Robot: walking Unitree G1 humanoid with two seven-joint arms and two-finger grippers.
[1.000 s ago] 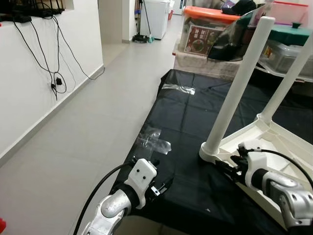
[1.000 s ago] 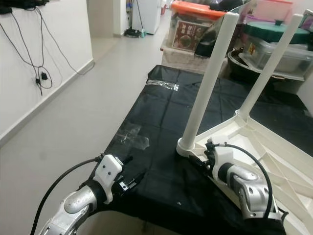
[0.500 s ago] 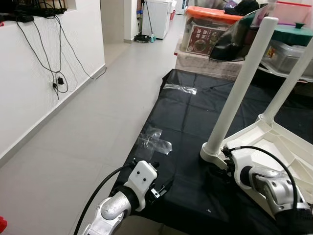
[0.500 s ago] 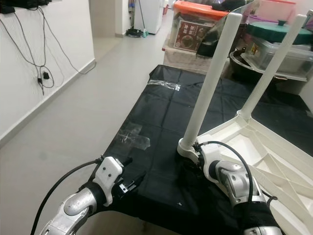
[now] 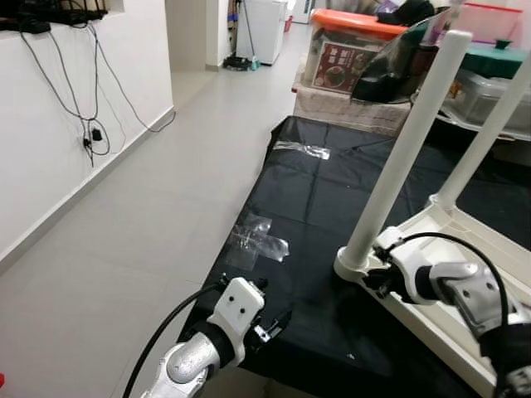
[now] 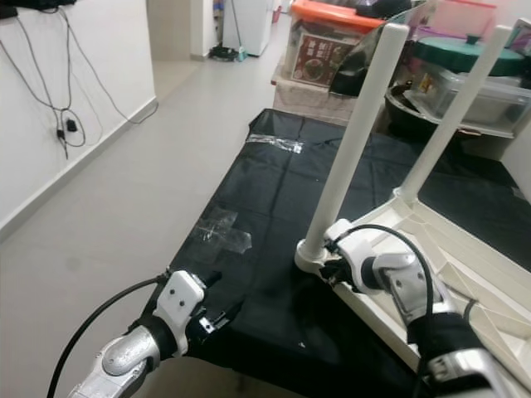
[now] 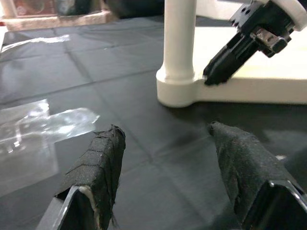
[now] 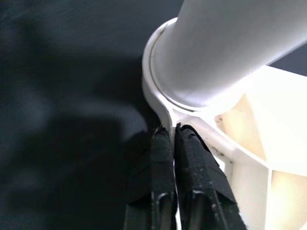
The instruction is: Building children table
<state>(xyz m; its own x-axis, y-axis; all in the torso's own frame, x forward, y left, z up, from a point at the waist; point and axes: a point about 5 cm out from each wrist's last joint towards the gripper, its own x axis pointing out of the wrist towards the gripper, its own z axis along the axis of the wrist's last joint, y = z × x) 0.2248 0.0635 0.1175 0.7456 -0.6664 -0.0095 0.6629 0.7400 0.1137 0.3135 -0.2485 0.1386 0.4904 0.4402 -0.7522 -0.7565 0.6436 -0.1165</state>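
The small white plastic children's table (image 6: 431, 274) lies upside down on a flat surface covered in black cloth (image 6: 282, 182). Two round white legs stick up from it. The near white leg (image 6: 353, 141) stands in a socket at the table's corner, and the far white leg (image 6: 448, 116) rises behind it.

The right gripper (image 6: 332, 271) is right at that near corner. Its two black fingers (image 8: 184, 158) are pressed close together on the thin white edge of the table, just under the leg's socket. They seem to be pinching that edge.

The left gripper (image 7: 165, 143) hovers low over the black cloth, near the edge of the surface. Its fingers are spread wide apart and hold nothing.

Things could go wrong from here. The pinch is only on a thin rim, so it could slip off if the arm pulls hard. A push on the corner could slide the whole table across the smooth cloth, or tip the tall legs.

The right wrist view shows the pinch up close, which the eye views are too far away to show. The left wrist view shows the right gripper from the side, touching the corner. The eye views show clear tape (image 5: 259, 242) on the cloth, grey floor (image 5: 124, 232), and storage boxes (image 5: 353, 50) behind.
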